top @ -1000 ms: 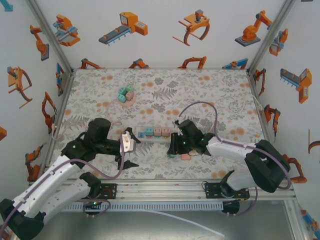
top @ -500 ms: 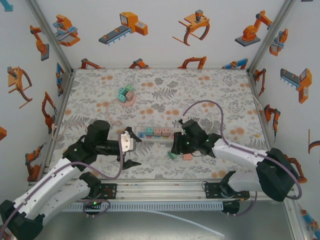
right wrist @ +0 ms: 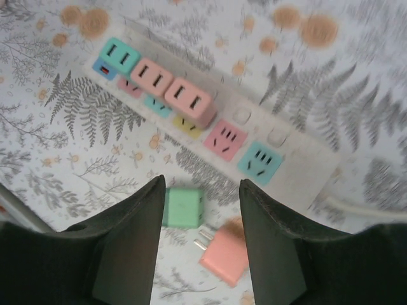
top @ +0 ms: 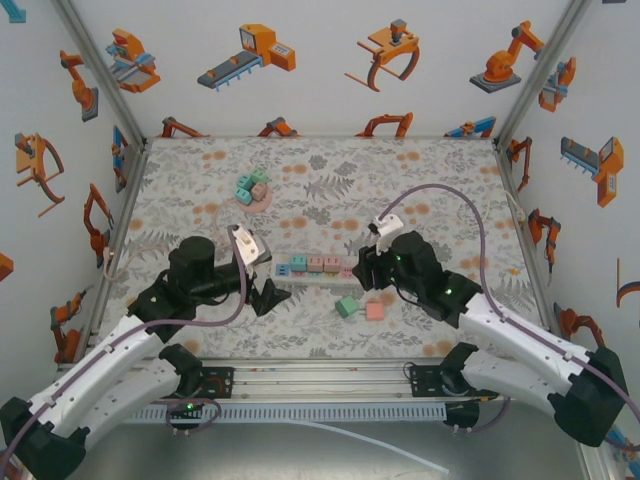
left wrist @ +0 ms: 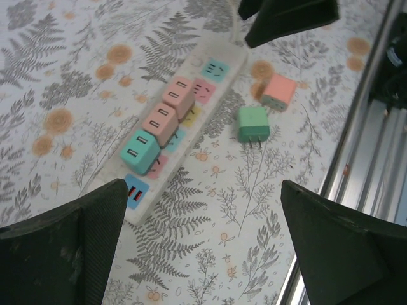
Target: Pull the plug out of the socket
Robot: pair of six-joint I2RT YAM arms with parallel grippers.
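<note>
The socket [top: 340, 270] is a long white strip lying mid-table. Three plugs sit in it: a teal plug [left wrist: 141, 151] and two pink plugs [left wrist: 160, 124] [right wrist: 189, 98]. Its pink outlet [right wrist: 226, 138] and teal outlet [right wrist: 259, 162] are bare. A green plug [right wrist: 182, 206] and a salmon plug [right wrist: 224, 251] lie loose on the cloth in front of the strip. My right gripper [right wrist: 202, 184] hovers open above these two, holding nothing. My left gripper [left wrist: 202, 187] stands wide open off the strip's left end, empty.
A small pile of coloured plugs [top: 252, 189] rests at the back left. The strip's cord [right wrist: 356, 206] runs off to the right. A metal rail [top: 320, 375] borders the near table edge, and patterned walls close in the sides and back.
My right gripper has let go of the green plug, lifted off the cloth and drawn back toward the strip's right end. My left gripper has shifted slightly.
</note>
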